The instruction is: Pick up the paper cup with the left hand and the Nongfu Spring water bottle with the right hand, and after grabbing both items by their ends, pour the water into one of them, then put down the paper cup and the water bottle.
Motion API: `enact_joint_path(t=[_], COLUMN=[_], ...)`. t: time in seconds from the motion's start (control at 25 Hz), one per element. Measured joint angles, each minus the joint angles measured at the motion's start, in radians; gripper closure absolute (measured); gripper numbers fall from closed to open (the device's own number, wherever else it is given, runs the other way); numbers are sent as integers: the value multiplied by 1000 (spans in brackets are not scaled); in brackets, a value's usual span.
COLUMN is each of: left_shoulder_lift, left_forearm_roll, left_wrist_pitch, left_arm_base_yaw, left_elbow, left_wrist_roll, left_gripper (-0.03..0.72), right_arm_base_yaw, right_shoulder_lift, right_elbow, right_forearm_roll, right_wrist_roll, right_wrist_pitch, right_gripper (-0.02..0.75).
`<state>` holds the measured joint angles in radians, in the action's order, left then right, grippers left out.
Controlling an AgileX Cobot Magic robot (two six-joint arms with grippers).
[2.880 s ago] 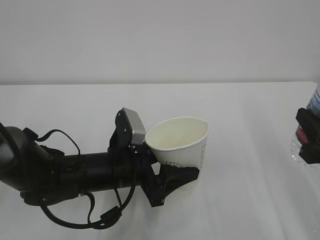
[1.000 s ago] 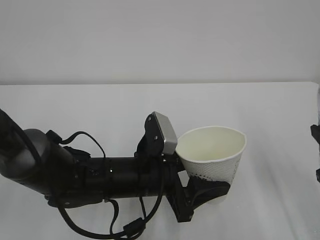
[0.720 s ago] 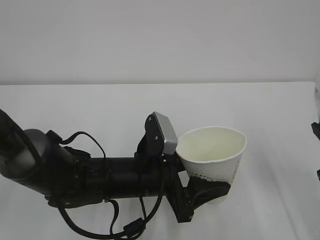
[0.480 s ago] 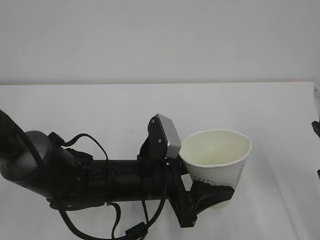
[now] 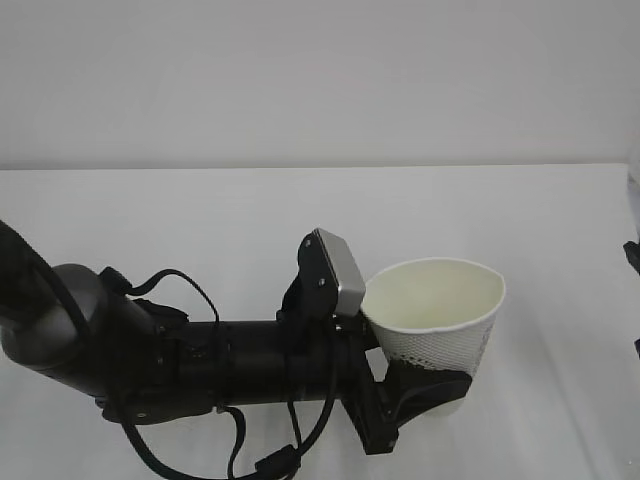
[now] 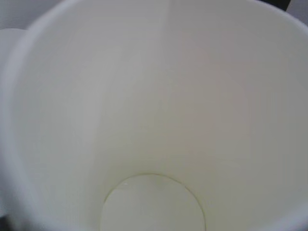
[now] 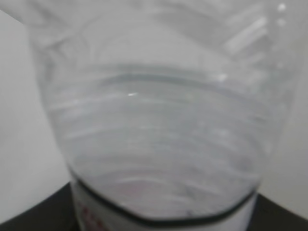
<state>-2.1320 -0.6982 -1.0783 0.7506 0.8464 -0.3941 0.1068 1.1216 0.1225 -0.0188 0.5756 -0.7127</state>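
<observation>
From the outside camera I see my left pincer [image 5: 425, 385] clenched around the lower part of the paper cup [image 5: 437, 315] — the cup stands upright, mouth up, just off the end of the black left arm [image 5: 200, 365], above the white table [image 5: 200, 230]. Through the left wrist camera the cup [image 6: 154, 120] fills the picture; its cream inside looks dry down to the round bottom. The right wrist camera shows the water bottle [image 7: 159, 134] very close, clear ribbed plastic with a strip of red-and-white label at the bottom edge — dark pincer parts sit on either side below it, gripping the bottle. The water itself I cannot make out.
</observation>
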Motion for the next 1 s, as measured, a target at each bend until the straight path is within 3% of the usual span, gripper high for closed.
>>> enact_joint_path(t=[1.0], left_shoulder_lift=[0], left_forearm_roll=[3], left_wrist_pitch=[1], left_arm_base_yaw=[0], left_elbow=[0], left_wrist_roll=[0], left_gripper=[192], right_arm_base_yaw=[0], right_shoulder_lift=[0], right_elbow=[0], right_forearm_roll=[35], right_wrist_roll=[-35], right_wrist_pitch=[-30], right_gripper=[349])
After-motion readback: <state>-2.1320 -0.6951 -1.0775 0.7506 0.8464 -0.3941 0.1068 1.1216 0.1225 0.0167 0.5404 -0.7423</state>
